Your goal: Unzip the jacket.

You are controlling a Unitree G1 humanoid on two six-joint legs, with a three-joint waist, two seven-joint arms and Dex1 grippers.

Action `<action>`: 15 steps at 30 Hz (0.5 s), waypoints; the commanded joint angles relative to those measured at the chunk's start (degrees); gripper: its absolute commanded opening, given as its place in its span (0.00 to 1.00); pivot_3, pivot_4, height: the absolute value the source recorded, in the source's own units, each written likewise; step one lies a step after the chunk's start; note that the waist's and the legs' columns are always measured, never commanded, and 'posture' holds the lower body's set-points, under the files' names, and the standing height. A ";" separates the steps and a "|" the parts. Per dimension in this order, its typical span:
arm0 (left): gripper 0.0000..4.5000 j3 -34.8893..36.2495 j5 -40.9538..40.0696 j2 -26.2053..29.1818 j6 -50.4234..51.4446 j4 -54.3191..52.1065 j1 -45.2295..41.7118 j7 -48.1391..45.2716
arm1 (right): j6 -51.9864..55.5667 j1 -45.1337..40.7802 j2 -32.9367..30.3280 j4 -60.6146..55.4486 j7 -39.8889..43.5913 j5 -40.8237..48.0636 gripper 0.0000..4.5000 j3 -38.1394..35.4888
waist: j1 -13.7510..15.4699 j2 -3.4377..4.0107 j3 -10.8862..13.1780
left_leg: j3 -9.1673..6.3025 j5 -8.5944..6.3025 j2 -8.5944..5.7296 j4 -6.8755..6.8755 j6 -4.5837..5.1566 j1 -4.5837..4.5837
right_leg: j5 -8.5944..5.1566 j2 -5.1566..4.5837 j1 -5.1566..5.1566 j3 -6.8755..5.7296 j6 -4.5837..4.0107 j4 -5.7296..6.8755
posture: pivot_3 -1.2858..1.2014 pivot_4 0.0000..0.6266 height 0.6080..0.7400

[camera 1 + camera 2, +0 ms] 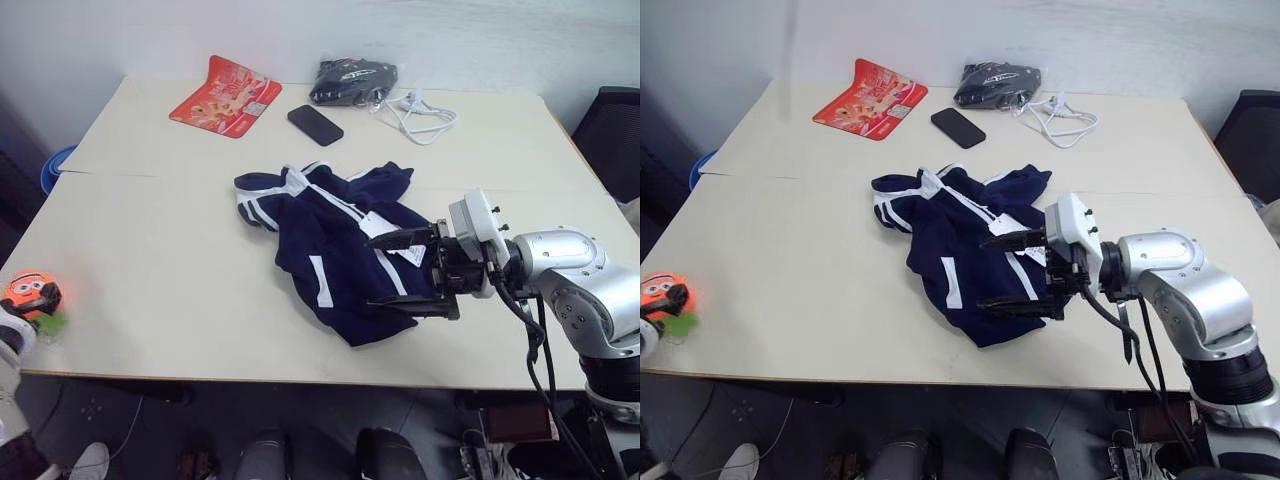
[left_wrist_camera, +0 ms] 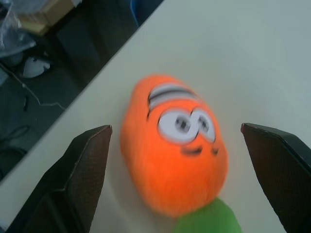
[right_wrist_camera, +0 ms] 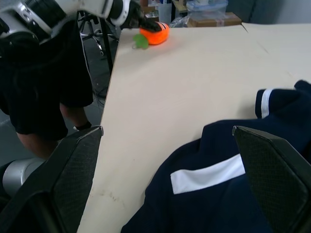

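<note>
The navy jacket (image 1: 322, 245) with white stripes lies crumpled in the middle of the table (image 1: 150, 240), its white paper tags (image 1: 380, 226) facing up on its right part. My right gripper (image 1: 396, 270) is open over the jacket's right edge, pointing left, one finger near the tags and the other above the hem. In the right wrist view the jacket (image 3: 228, 194) lies between and below the spread fingers (image 3: 77, 165). At the table's front left corner my left gripper (image 2: 175, 130) is open, its fingers standing apart on both sides of an orange plush toy (image 2: 170, 150).
A red packet (image 1: 224, 97), a black phone (image 1: 315, 124), a black bundle in a clear bag (image 1: 352, 80) and a white cable (image 1: 415, 113) lie along the table's far side. The orange toy (image 1: 30, 292) sits close to the front left edge. A dark chair (image 1: 612, 125) stands at the right.
</note>
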 commanded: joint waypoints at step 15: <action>1.00 -59.08 22.61 15.47 -69.08 42.48 -46.87 -52.86 | -4.87 16.64 3.66 -11.05 -15.58 -14.47 1.00 4.41 | 0.18 0.64 -0.14 | 0.92 0.05 0.02 -0.23 -0.24 0.12 | -0.08 0.35 -0.17 0.21 -0.15 0.02 | 0.52 0.24 1.00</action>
